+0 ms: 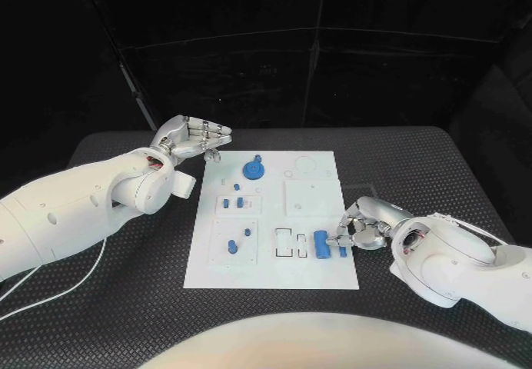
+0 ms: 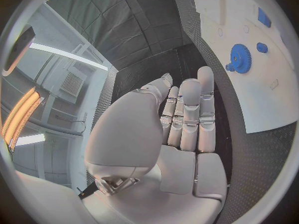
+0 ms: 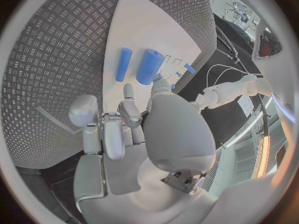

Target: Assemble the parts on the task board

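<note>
The white task board (image 1: 273,269) lies in the middle of the table. On it are a blue gear (image 1: 255,167) (image 2: 239,58), several small blue parts such as one pin (image 1: 233,246), and a thick blue cylinder (image 1: 321,244) (image 3: 149,67) with a thinner blue rod (image 1: 341,245) (image 3: 123,64) beside it at the board's right edge. My right hand (image 1: 365,224) (image 3: 118,129) hovers just right of these two, fingers bent, thumb reaching toward the thick cylinder, holding nothing. My left hand (image 1: 193,139) (image 2: 187,119) is raised off the board's far left corner, near the gear, with nothing in its palm.
The board has recessed pockets and outlined slots (image 1: 290,243) near the cylinder. Black ribbed matting (image 1: 432,177) covers the table around the board. A thin white cable (image 1: 67,280) trails over the mat under my left arm.
</note>
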You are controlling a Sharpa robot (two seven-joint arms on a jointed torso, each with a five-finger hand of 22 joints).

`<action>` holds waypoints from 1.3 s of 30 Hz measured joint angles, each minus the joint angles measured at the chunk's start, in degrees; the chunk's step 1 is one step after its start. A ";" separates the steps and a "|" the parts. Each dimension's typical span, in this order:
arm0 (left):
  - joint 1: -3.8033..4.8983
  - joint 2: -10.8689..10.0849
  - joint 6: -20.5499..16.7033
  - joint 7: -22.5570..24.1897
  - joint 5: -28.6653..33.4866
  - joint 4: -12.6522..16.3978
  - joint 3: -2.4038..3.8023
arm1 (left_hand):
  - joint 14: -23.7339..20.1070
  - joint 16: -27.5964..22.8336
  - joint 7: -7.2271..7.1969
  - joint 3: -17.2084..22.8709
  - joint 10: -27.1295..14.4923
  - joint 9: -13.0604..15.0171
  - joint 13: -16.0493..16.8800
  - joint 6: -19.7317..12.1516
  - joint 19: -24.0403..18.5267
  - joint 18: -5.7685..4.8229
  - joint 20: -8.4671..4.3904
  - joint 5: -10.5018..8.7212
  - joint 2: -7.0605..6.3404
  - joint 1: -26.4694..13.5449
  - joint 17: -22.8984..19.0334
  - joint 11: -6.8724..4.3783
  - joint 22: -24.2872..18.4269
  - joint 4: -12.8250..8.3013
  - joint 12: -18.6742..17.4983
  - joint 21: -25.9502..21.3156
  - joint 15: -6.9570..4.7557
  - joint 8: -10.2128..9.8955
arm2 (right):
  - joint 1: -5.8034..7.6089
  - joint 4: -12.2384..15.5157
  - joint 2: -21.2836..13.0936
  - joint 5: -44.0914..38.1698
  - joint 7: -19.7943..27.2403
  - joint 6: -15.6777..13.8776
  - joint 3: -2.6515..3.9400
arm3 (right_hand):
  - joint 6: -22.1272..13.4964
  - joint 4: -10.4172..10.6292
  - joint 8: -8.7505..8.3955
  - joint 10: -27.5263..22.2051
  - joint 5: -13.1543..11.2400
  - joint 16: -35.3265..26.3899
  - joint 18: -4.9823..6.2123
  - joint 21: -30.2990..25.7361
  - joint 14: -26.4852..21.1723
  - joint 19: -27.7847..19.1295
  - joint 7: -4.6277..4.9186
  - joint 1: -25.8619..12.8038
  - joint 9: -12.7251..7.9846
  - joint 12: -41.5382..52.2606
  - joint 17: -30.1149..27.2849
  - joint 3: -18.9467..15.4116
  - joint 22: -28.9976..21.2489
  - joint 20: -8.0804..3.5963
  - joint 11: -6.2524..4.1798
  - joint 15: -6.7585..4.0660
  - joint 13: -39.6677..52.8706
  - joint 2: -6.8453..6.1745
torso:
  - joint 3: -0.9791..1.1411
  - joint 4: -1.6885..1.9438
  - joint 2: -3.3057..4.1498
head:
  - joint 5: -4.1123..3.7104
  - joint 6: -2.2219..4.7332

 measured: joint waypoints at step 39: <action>-0.07 -0.36 0.11 -0.24 0.00 0.29 0.00 | 0.00 0.00 0.00 0.00 0.00 0.00 -0.04 0.00 0.00 0.00 0.00 0.00 0.00 0.00 0.01 0.00 0.01 0.00 0.00 0.00 0.00 0.00 | -2.32 -3.36 5.48 -2.11 -0.43 1.82 0.30 | -0.22 -0.27 3.14 1.43 2.87 0.42 0.02 0.45 0.02 0.42 -0.48 -1.73 1.98 2.96 -0.02 0.21 1.02 -0.42 -0.62 -0.41 4.47 1.94 | -0.03 0.06 -0.01 | 0.25 -0.64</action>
